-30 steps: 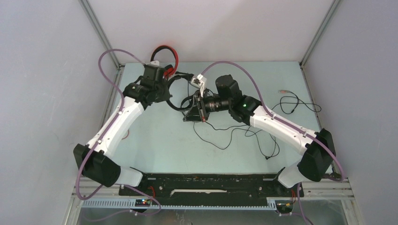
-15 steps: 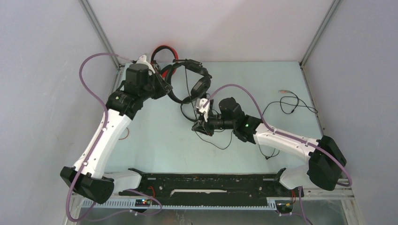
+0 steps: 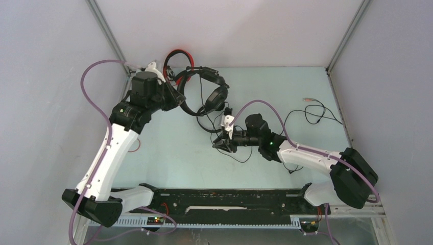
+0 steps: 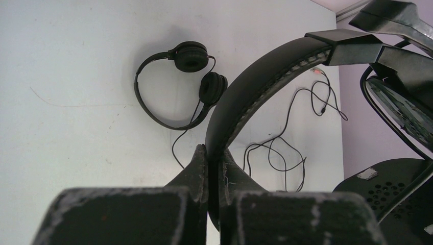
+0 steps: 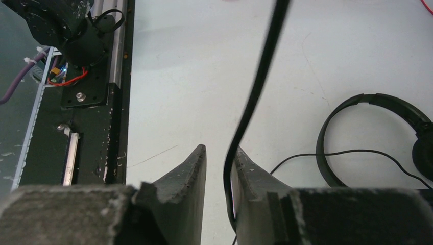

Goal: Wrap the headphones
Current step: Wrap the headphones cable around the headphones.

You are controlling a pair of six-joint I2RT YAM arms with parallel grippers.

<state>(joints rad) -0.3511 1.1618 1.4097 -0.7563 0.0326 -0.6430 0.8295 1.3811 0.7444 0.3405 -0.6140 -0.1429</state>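
Fingers of your left gripper (image 4: 213, 155) clamp the black over-ear headset (image 4: 265, 76) by its headband, centre frame; right gripper (image 5: 219, 151) fingers, barely apart, flank a thin black cable (image 5: 260, 76), grip unclear.

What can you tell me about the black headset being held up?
The headset is all black, plastic-looking, with a broad headband and a perforated earcup. The left gripper clamps its headband, holding it above the table, just left of centre. Its thin cable runs between the right gripper's jaws.

Soft, even light fills my cell and the pale table (image 3: 168, 153) reads bright. Shadows are faint. In my wrist views, fingers (image 4: 196, 171) at six o'clock blur.
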